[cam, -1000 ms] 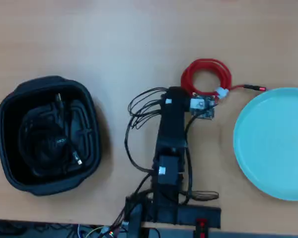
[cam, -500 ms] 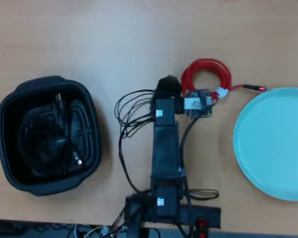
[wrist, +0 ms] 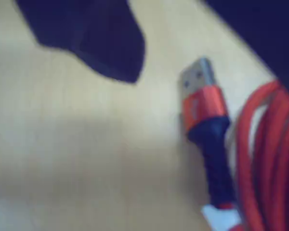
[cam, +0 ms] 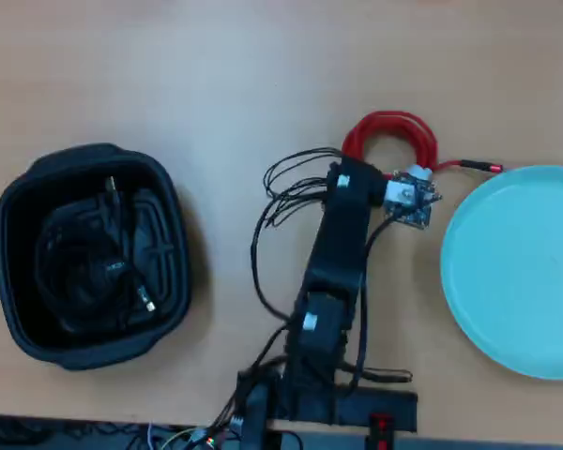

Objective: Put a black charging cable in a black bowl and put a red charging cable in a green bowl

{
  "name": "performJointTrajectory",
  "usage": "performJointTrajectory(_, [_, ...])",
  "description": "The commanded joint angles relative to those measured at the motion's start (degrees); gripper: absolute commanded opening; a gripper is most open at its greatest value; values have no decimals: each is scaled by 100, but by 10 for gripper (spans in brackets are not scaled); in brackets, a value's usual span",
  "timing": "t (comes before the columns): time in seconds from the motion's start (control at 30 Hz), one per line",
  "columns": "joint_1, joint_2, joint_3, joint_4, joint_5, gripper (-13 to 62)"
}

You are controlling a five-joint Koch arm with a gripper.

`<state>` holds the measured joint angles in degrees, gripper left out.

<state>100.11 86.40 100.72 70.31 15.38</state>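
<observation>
Arm (cam: 333, 253) now swung right over red charging cable (cam: 391, 141), no legible writing.

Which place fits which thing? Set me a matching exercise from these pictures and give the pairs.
Things:
1. black charging cable
2. red charging cable
3. green bowl
4. black bowl

Places in the overhead view:
A. at the left of the table
B. on the bare table beside the arm's head
C. at the right edge, holding nothing
D. coiled inside the black container

Pairs: 1-D, 2-B, 3-C, 4-A
</observation>
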Motion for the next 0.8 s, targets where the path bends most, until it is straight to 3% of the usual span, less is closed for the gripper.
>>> performJointTrajectory(0.0, [9,-167,-791,-185,-53,392])
performJointTrajectory(0.77, [193,-1318,-870,-193,-62,433])
